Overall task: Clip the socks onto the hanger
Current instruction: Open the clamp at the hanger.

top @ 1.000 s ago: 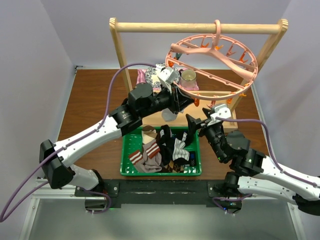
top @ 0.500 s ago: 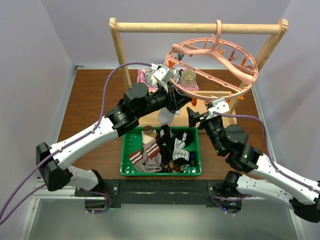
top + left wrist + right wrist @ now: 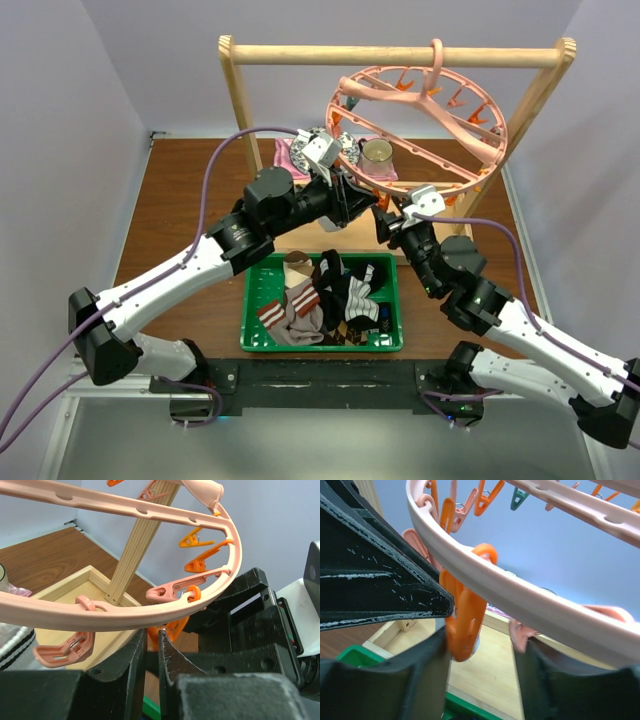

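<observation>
Orange clip (image 3: 465,615), long axis vert., is straddled by right gripper (image 3: 480,645), fingers apart, just under hanger (image 3: 545,610) rim; left gripper (image 3: 152,640), fingers together, is set alongside.

Top cam: fixed high, behind arm bases, looks down & fwd over whole surface (image 3: 180,200) to far rack (image 3: 390,55). L & R wrist cams: v. close, angled slightly down across hanger (image 3: 125,617) rim. All 3 share near rim stretch w/ orange clip (image 3: 465,620); wrists see it from opp. sides.

Robot lab test cell — bare lilac walls (image 3: 60,120), wooden table (image 3: 185,200), black mounting plate (image 3: 330,378)
</observation>
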Action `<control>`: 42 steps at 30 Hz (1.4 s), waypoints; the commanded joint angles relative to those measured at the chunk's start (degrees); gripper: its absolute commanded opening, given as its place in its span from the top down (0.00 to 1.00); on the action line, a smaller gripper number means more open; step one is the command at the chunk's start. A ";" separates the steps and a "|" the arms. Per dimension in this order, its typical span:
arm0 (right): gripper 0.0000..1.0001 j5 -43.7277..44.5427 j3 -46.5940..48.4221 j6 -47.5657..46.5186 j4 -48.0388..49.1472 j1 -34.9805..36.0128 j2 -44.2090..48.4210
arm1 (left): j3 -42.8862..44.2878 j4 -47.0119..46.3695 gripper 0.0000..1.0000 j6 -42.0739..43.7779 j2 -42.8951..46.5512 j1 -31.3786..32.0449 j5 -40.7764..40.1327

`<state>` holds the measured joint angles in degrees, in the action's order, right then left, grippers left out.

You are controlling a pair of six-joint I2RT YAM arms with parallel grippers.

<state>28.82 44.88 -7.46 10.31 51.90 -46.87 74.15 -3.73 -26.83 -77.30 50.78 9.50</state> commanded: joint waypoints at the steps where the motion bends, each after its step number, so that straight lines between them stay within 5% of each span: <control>1: 0.57 -4.21 3.28 -1.15 2.96 -2.06 0.03 | -0.41 -1.46 0.82 0.02 2.24 -0.25 -0.27; 13: 0.84 -6.76 2.58 1.40 2.53 -2.68 0.29 | -0.59 -1.55 0.78 -0.77 2.59 -0.25 0.35; 22: 0.92 -8.34 3.45 3.42 1.47 -2.77 -0.24 | -1.11 -1.98 0.25 -1.74 3.38 -0.34 2.37; 42: 0.95 -11.59 3.11 9.75 0.77 -2.77 -0.94 | 3.10 -6.38 0.29 -0.42 -1.01 -0.25 1.75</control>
<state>18.28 45.32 0.49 9.89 49.43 -47.31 74.11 -6.42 -27.99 -78.11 50.65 11.84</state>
